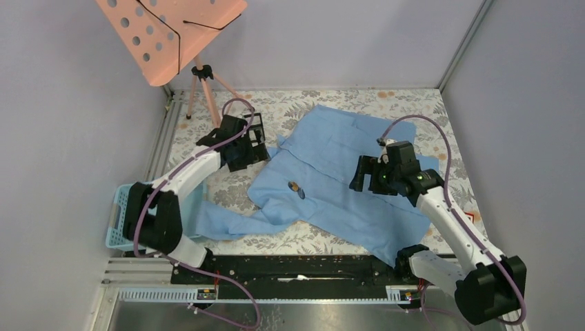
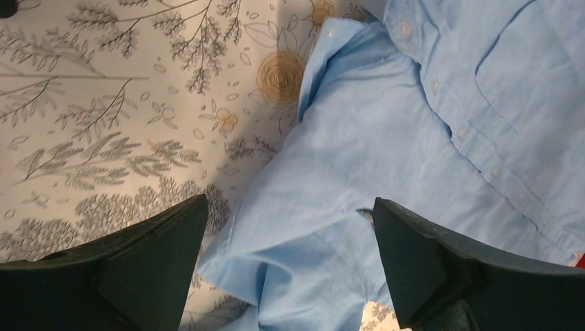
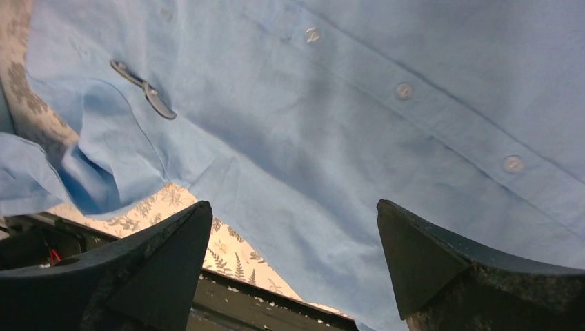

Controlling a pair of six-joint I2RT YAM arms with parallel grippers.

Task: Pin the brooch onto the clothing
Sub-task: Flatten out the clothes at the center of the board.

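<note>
Looks like pre-grasp: brooch [image 1: 296, 187] lies on the shirt [image 1: 338, 148] front, left gripper [image 1: 261, 141] at shirt's edge, right gripper [image 1: 360, 174] over shirt, both wide and empty; next needs a fine pinch on brooch.

The shirt [image 1: 331, 138] lies spread out in the middle of the tabletop [image 1: 290, 103]. The brooch [image 1: 296, 188] lies on the shirt, on its near left part, left of the row of buttons [image 3: 403, 90]. The left fingers [image 2: 152, 269] are over the shirt's left edge, near the collar. The right fingers [image 3: 441, 262] are over the shirt's right part, to the right of the brooch. A basket [image 1: 119, 221] sits at the near left, partly under the left arm. A stand [image 1: 169, 34] is in the far left corner.
</note>
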